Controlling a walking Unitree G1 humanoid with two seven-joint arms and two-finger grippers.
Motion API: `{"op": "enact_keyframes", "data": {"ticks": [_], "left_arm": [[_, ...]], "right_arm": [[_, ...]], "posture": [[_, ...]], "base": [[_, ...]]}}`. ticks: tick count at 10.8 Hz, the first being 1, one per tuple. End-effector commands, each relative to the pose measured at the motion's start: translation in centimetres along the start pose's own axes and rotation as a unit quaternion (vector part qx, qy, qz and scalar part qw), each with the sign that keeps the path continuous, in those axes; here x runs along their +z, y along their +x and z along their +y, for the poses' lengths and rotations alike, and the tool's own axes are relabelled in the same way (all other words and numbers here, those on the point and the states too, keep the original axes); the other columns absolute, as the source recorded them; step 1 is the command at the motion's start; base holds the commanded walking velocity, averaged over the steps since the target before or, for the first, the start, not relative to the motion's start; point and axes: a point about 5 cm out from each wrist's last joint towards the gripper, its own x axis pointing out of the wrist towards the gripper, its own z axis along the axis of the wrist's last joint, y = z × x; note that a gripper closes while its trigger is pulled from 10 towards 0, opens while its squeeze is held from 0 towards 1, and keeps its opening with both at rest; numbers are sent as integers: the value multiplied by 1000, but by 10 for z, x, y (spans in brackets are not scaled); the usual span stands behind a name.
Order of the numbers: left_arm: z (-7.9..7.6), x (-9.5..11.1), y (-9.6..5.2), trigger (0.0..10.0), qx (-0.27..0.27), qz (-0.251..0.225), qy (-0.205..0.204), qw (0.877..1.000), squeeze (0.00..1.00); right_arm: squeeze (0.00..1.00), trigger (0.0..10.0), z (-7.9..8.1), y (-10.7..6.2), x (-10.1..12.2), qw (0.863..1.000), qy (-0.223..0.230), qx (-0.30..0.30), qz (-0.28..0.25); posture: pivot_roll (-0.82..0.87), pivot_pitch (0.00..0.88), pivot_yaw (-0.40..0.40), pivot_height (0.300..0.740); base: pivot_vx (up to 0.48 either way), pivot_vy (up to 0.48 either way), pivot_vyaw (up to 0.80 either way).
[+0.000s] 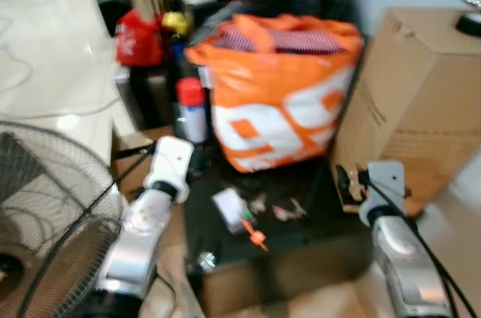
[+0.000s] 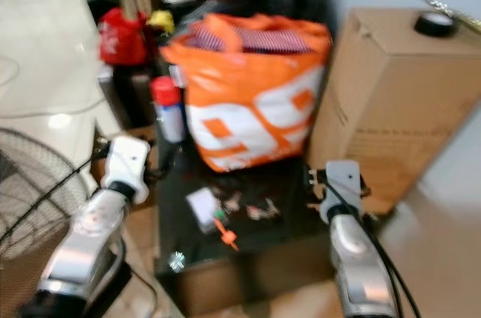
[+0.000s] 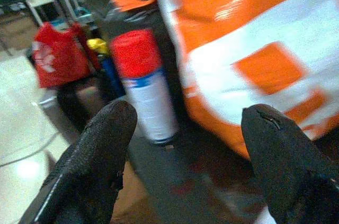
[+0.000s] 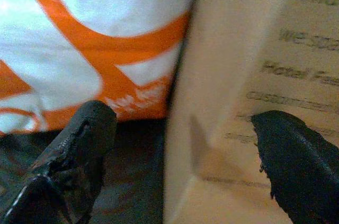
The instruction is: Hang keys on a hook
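A: Keys (image 1: pixel 276 209)?

B: Lying loose on the dark table (image 1: pixel 316 239), just in front of the orange bag (image 1: pixel 278 92), beside a small white tag (image 1: pixel 228 203) and an orange fob (image 1: pixel 255 237). Blurred, so hard to count or to make out a ring.

A: Tools?

B: Left tool (image 3: pixel 185 144) spread wide, holding nothing, aimed at the spray can (image 3: pixel 143 86) standing left of the orange bag. Right tool (image 4: pixel 185 150) also spread wide and bare, pointing at the gap where the orange bag meets the cardboard box (image 1: pixel 421 100). Both short of the keys, one to each side of the table.

A: Handling?

B: Probably light, hard metal, thin and flat against the table, so awkward to pinch from above. Likely to slip or swing once lifted, everything dangling from one joint. Best to grip the ring or the bunched middle, not a single blade; perhaps the fob as an easier hold, if joined.

A: Hook?

B: Impossible to pick out near the orange bag. Task barely begun, by the look of it.
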Motion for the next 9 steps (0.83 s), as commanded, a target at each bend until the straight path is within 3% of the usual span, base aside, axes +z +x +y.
{"op": "enact_keyframes", "data": {"ticks": [1,3,4,5,6,8,9], "left_arm": [[4,-4,1,10000,2,10,17,1000,0],[10,-1,3,10000,-5,5,37,999,0],[8,0,3,10000,-35,3,53,998,0],[6,-5,2,10000,-64,16,62,996,0],[0,-17,-3,10000,-121,42,96,987,0],[-3,-36,-13,10000,-182,78,157,968,0],[-4,-46,-20,10000,-214,91,189,954,0]], "right_arm": [[1000,10000,5,4,7,1000,-11,19,-8],[1000,10000,7,6,4,998,-23,55,20],[169,10000,15,3,2,993,-27,114,32],[0,10000,24,0,0,985,-42,165,39],[0,10000,32,-1,-5,973,-81,210,51],[0,10000,37,3,-10,966,-89,238,57],[0,10000,45,3,-15,951,-83,287,76]], "posture": [[-108,0,17,740],[-109,0,15,740],[-108,0,14,740],[-109,0,14,740],[-108,0,12,740],[-109,0,7,740],[-113,0,4,740]], "base": [[0,0,0],[0,0,0],[0,0,0],[0,0,0],[0,0,0],[0,0,0],[0,0,0]]}}
